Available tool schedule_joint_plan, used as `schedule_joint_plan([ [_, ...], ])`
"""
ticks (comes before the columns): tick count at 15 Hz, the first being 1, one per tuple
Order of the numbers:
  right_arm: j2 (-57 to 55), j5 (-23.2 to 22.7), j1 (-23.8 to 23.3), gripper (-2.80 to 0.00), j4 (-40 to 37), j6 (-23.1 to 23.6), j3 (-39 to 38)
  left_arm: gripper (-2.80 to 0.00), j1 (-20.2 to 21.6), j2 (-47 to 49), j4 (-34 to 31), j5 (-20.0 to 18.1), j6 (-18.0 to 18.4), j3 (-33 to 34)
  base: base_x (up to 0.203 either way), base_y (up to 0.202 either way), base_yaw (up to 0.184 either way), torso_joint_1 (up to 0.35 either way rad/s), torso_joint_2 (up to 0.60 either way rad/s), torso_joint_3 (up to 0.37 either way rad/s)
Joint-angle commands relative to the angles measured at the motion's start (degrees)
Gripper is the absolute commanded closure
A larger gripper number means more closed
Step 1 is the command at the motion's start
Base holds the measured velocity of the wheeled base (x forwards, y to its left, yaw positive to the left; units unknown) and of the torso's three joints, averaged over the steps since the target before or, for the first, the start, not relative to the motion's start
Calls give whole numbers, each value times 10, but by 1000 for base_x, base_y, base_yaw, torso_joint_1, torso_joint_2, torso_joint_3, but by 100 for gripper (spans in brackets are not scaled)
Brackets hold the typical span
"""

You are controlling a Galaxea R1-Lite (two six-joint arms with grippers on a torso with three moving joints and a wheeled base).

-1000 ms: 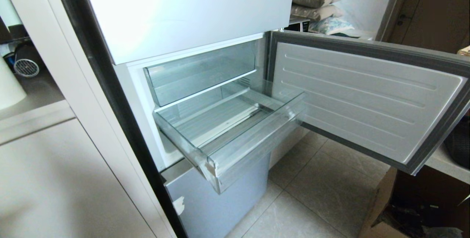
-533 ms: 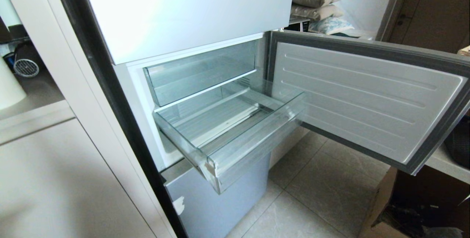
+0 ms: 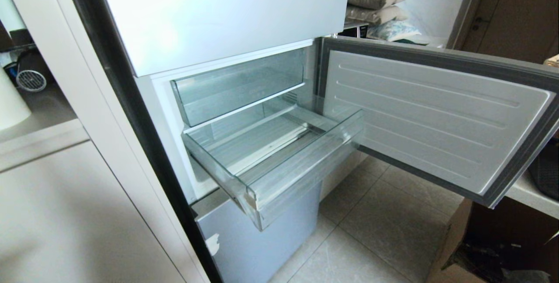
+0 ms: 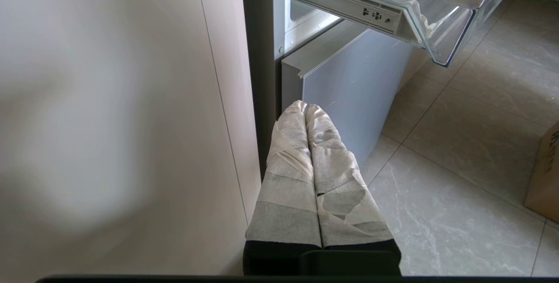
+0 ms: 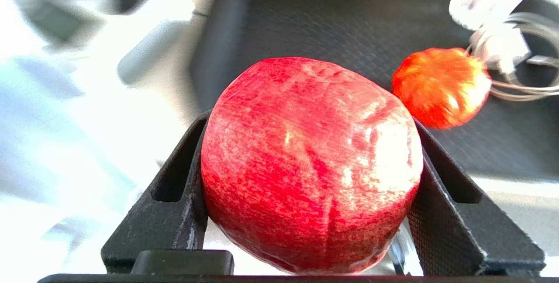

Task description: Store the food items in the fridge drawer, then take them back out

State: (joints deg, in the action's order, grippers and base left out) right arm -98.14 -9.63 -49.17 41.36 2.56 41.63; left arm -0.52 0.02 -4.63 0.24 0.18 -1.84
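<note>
My right gripper [image 5: 310,117] is shut on the plain red apple-like fruit [image 5: 305,160], and its black fingers [image 5: 179,178] press on both sides of it. The fruit hangs above a dark mat [image 5: 327,21]. On that mat lies the orange-red fruit [image 5: 441,86]. The clear fridge drawer [image 3: 305,174] stands pulled out with nothing in it, and its corner [image 4: 415,16] shows in the left wrist view. My left gripper [image 4: 305,107] is shut on nothing, low beside the fridge's bottom front. Neither arm shows in the head view.
The fridge door [image 3: 436,117] stands open to the right of the drawer. A second clear bin [image 3: 236,86] sits above the drawer and the blue-grey bottom front [image 3: 262,239] below it. A cardboard box [image 3: 454,248] is on the floor. White cables [image 5: 502,43] lie by the mat.
</note>
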Motion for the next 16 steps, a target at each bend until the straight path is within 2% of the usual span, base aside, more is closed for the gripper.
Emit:
schedule_joint_plan([
  [1,176,-27,-6,0,2,3,-84,0,0,0,0,0,0,0,0,0,0,0,0,0],
  [4,349,-82,-15,0,2,25,-237,0,0,0,0,0,0,0,0,0,0,0,0,0],
  [7,440,-111,-22,0,27,54,-356,0,0,0,0,0,0,0,0,0,0,0,0,0],
  [9,460,-115,-27,0,52,58,-384,0,0,0,0,0,0,0,0,0,0,0,0,0],
  [13,469,-115,-27,0,53,57,-384,0,0,0,0,0,0,0,-1,-3,13,0,-2,1],
  [16,475,-116,-26,0,52,59,-383,0,0,0,0,0,0,0,2,-8,145,1,2,2],
])
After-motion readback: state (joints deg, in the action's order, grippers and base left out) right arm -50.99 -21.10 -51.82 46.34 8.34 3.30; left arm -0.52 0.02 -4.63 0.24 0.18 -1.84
